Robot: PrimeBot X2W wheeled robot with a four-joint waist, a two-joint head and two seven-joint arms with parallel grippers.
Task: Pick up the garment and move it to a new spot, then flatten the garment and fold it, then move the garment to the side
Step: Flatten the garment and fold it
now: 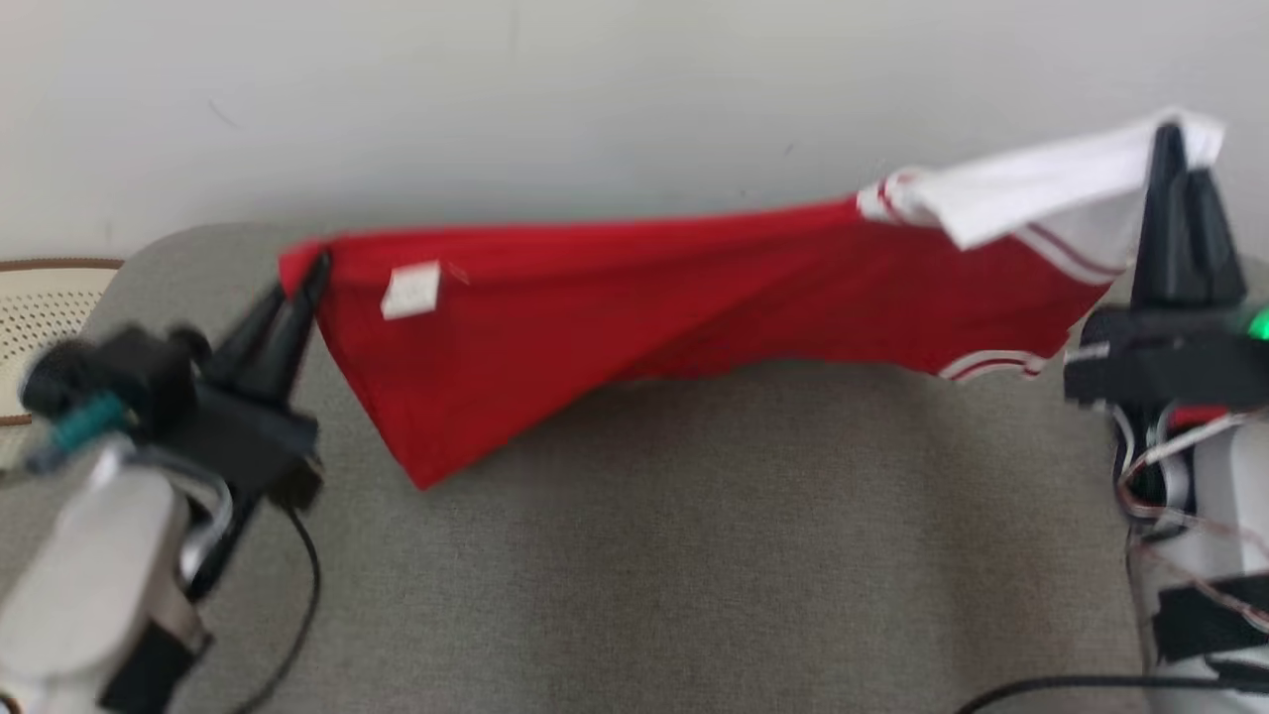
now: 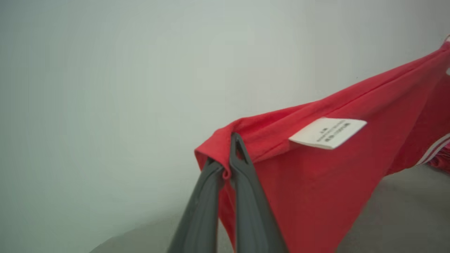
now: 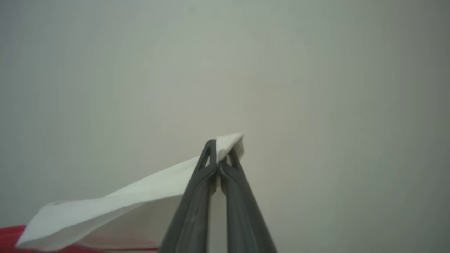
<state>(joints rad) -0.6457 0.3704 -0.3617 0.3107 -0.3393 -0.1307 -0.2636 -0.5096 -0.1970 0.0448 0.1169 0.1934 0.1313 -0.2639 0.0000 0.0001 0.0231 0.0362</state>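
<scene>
Jaws pinching garment [image 1: 644, 297] at both ends, left gripper [image 1: 313, 270] clamping its red corner at centre left, right gripper [image 1: 1170, 137] clamping its white edge at upper right, stretching the long axis across the frame, hanging above grey cushion [image 1: 694, 555], drooping toward lower left.

left gripper [image 1: 317, 263] pretty blurry in the head view, label [image 2: 328, 133] print too tiny to read, garment [image 2: 316, 182] chopped off by the left wrist view's right edge, woven thing [image 1: 45, 312] half cut off far left
</scene>
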